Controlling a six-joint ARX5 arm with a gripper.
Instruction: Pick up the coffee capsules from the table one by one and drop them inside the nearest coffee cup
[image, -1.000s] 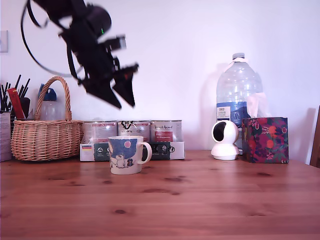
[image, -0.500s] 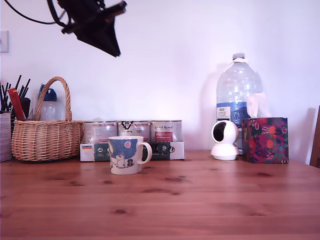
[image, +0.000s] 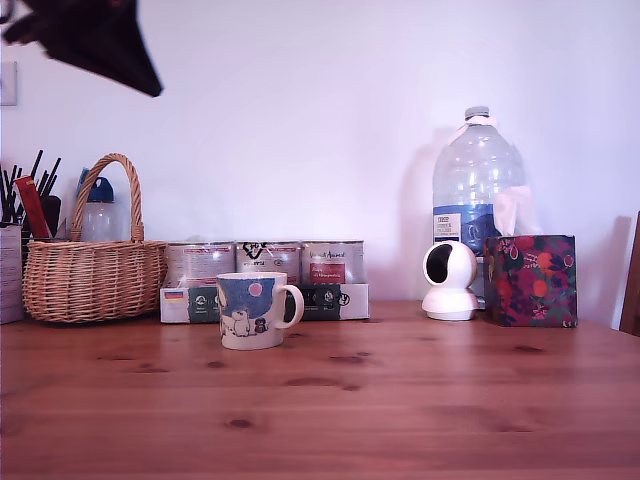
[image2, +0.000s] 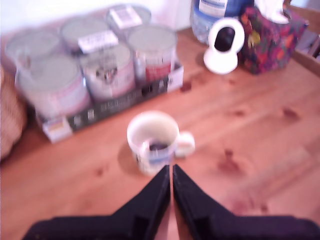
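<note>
My black pincer hung clenched and empty, high above the white ceramic mug with blue night scene. The mug stood upright on the reddish-brown plank counter, before the silver tins.

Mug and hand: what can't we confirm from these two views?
- Mug contents: the wrist view is blurred; a dark shape inside cannot be identified. The exterior view sees only the mug's side.
- Capsules: none can be made out on the table.
- Hand: fingers meet at the tips in the wrist view; the exterior view's top-left corner crops it.
</note>
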